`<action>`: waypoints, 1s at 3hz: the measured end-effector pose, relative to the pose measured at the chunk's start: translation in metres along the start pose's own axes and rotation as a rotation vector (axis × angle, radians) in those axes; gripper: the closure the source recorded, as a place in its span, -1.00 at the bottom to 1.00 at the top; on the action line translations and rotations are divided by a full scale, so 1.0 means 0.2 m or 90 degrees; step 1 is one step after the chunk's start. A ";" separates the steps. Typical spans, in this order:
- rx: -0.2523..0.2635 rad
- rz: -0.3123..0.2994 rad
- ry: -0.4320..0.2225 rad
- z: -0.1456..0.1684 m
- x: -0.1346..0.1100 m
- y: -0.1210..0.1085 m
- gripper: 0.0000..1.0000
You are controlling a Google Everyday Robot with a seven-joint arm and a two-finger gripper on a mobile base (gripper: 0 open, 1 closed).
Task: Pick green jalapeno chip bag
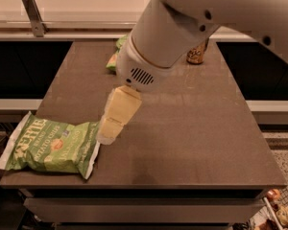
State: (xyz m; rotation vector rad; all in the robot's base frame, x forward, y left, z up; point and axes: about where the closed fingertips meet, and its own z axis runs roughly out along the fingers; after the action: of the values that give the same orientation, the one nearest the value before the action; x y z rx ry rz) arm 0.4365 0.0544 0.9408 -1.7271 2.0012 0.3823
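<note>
The green jalapeno chip bag (50,145) lies flat at the front left corner of the dark brown table (192,128), white "Kettle" lettering up, its left end hanging slightly past the table edge. My gripper (108,131) hangs from the big white arm and points down and left, its cream-coloured tip just above the bag's right crimped end.
A smaller green pouch (116,56) lies at the back of the table, mostly hidden behind the arm. A dark can or jar (198,51) stands at the back right. A white counter with a metal rail (33,13) runs behind the table.
</note>
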 end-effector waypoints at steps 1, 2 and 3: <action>-0.004 -0.005 0.038 0.04 -0.02 -0.01 -1.00; -0.051 -0.005 0.071 0.21 -0.01 0.04 -1.00; -0.098 0.011 0.084 0.34 0.04 0.14 -1.00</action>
State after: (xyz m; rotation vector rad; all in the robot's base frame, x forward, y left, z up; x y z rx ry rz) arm 0.4194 0.0872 0.8761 -1.8725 2.1294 0.4491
